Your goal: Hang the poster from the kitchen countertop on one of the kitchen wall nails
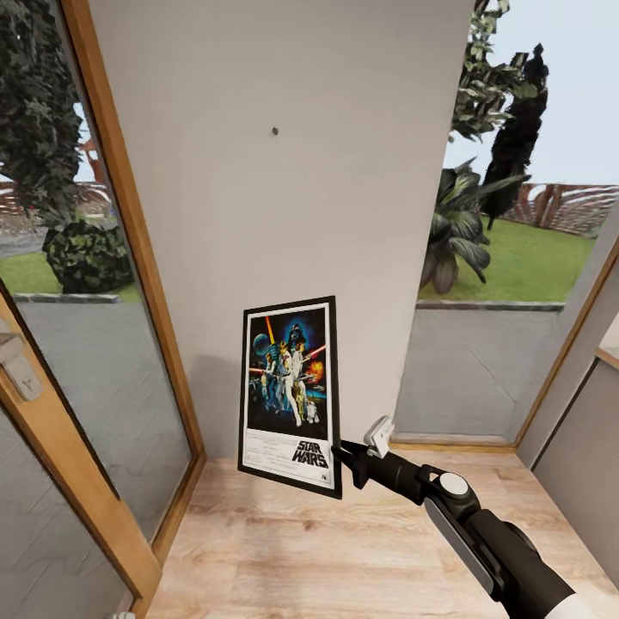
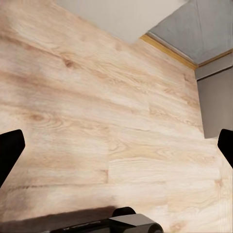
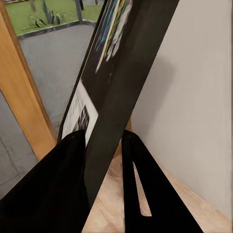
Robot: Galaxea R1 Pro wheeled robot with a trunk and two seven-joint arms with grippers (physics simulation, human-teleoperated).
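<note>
The Star Wars poster stands upright in the air before the light grey wall panel, its lower right edge pinched by my right gripper. Close up in the right wrist view, the poster's black frame runs between the two dark fingers, which are shut on it. A wall nail shows as a small dark dot high on the panel, well above the poster's top edge. My left gripper is open over the wooden floor, with nothing between its fingertips.
Glass panes in wooden frames flank the wall panel on both sides, with garden plants outside. A door handle sits at the left edge. Light wooden flooring stretches below.
</note>
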